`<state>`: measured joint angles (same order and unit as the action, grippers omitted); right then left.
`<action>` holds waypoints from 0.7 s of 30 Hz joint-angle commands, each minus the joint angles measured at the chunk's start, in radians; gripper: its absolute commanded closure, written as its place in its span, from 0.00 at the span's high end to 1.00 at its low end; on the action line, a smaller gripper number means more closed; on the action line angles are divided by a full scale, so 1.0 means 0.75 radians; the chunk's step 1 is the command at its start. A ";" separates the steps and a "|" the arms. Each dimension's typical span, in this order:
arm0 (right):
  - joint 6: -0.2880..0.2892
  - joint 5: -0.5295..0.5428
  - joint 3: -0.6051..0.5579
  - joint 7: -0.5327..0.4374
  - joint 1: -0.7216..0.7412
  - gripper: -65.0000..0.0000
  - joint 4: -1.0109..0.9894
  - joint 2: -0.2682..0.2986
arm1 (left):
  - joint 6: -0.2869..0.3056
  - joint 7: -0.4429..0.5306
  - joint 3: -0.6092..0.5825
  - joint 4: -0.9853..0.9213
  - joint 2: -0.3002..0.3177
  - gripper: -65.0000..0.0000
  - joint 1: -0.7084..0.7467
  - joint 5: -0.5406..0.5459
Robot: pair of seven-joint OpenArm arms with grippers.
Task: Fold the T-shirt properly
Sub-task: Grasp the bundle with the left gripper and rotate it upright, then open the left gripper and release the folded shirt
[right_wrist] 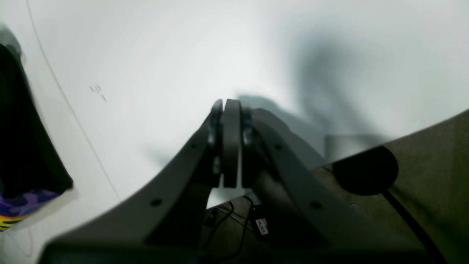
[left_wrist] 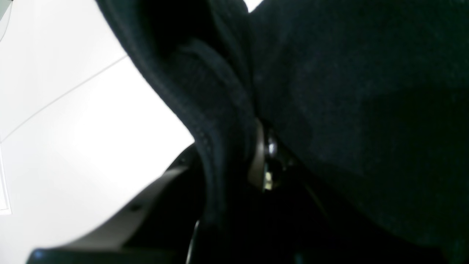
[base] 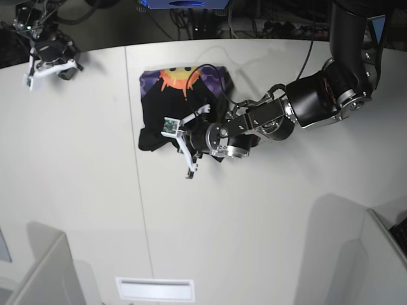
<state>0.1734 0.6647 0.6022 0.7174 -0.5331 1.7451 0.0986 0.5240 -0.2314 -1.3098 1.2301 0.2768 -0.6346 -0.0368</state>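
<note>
Risk of bunching: your left gripper (left_wrist: 262, 154), clenched on a hem of the black cloth T-shirt (base: 172, 108) lying mid-table, may drag it crooked, while your empty right gripper (right_wrist: 229, 141) sits pinched together far off.

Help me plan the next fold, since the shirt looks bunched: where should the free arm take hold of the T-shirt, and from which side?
Probably the T-shirt's near-left black edge, approached from the bare table on the base view's left. That edge lies loose and uncovered, while the left tool is shut on the fabric's other side. The right tool sits shut and empty, far off.
</note>
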 commanded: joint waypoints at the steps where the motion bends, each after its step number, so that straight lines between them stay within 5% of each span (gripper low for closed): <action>1: 0.007 0.013 0.006 -0.025 -0.006 0.00 0.019 0.019 | 0.047 -0.034 -0.006 0.000 0.000 0.00 -0.008 -0.001; 4: 0.007 0.013 0.006 -0.025 -0.006 0.00 0.019 0.017 | 0.047 -0.036 -0.004 0.000 0.000 0.04 -0.012 -0.001; 8: 0.007 0.013 0.006 -0.025 -0.006 0.00 0.019 0.017 | 0.047 -0.036 -0.002 0.000 -0.004 0.47 -0.014 0.001; 12: 0.007 0.011 0.004 -0.025 -0.006 0.00 0.017 0.015 | 0.047 -0.036 0.098 0.002 -0.010 0.76 -0.006 -0.001; 21: 0.009 0.011 -0.006 -0.029 -0.002 0.00 0.017 0.013 | 0.049 -0.036 0.383 0.102 -0.047 0.80 -0.006 0.011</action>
<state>0.1734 0.6647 0.5949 0.7139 -0.5316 1.7451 0.0978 0.5743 -0.2813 -1.0386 1.2831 0.2501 -0.6075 -0.0341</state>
